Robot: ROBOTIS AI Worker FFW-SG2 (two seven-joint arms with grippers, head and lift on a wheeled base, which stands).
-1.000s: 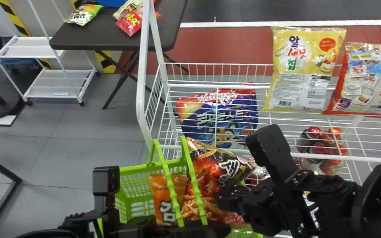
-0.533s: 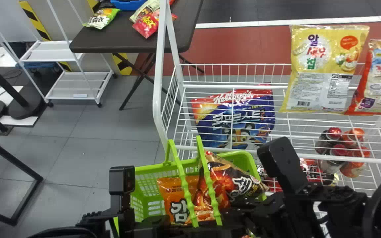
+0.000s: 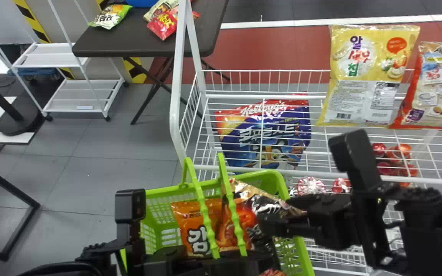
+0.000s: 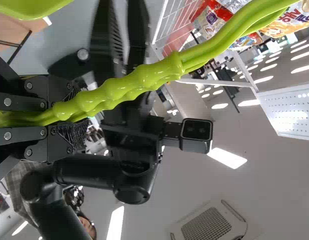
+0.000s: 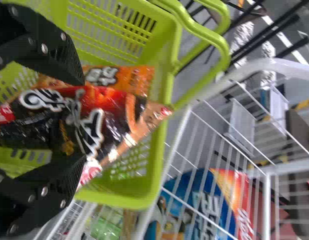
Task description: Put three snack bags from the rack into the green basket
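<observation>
The green basket [image 3: 290, 191] stands before the white rack, handles raised. My left gripper [image 3: 213, 265] is at the bottom of the head view; in the left wrist view my left gripper [image 4: 37, 118] is shut on the handles [image 4: 114, 90]. My right gripper [image 3: 282, 226] hangs over the basket's right part; in the right wrist view my right gripper [image 5: 72, 120] is open, its fingers wide apart either side of a black-and-red snack bag [image 5: 102, 120]. This bag [image 3: 246, 214] lies slanted in the basket, beside an orange bag [image 3: 196, 226].
The white wire rack [image 3: 244, 168] holds a blue cereal bag [image 3: 267, 134], a yellow bag [image 3: 366, 76] and a red-edged bag [image 3: 432, 88]. Red-topped packs [image 3: 395, 153] sit lower down. A dark table [image 3: 140, 42] is behind on the left.
The black-and-red bag has dropped lower into the basket. My right gripper has opened. The head view shifted right, then slightly back; my left gripper keeps its hold on the handles.
</observation>
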